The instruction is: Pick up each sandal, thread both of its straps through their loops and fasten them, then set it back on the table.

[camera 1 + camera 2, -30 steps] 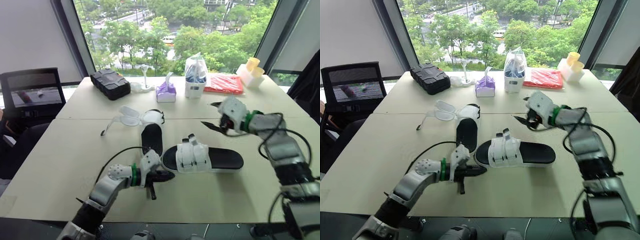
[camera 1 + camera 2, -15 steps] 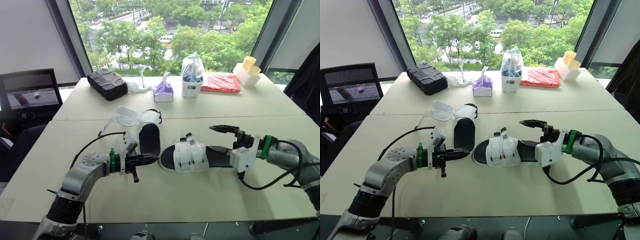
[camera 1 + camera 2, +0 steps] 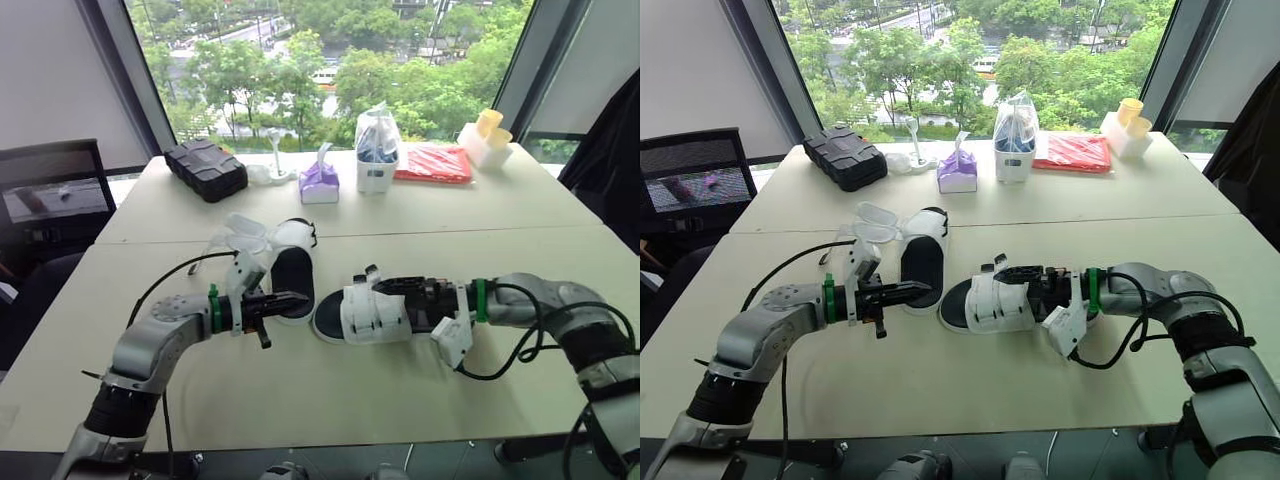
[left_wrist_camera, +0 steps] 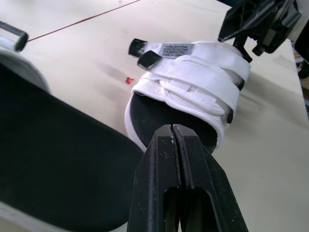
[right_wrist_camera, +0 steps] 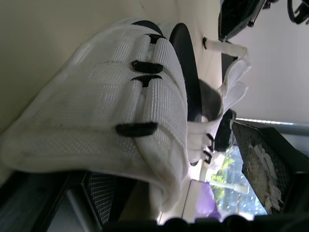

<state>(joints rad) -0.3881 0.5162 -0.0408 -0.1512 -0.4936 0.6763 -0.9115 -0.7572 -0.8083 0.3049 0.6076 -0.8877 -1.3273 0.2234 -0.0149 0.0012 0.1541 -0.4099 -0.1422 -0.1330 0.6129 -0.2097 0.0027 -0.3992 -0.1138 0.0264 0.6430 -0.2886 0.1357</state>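
Strapped sandal [image 3: 375, 315] lies flat mid-table [image 3: 330, 400]. Right claw [image 3: 398, 291] is released, spread about its straps from 3 o'clock. Left claw [image 3: 297, 298] is clenched empty at 9 o'clock, over the heel of the second sandal [image 3: 288, 268].

Head stereo above; wrists near sandal [image 4: 188, 82]

No wording can be read for certain. The only print is a small grey label [image 4: 177, 49] sewn on the top white strap [image 4: 217, 60] of the sandal [image 4: 154, 108] that lies towards the front edge of the table [image 3: 330, 380]. The label carries two short lines of dark lettering, too fine to make out.
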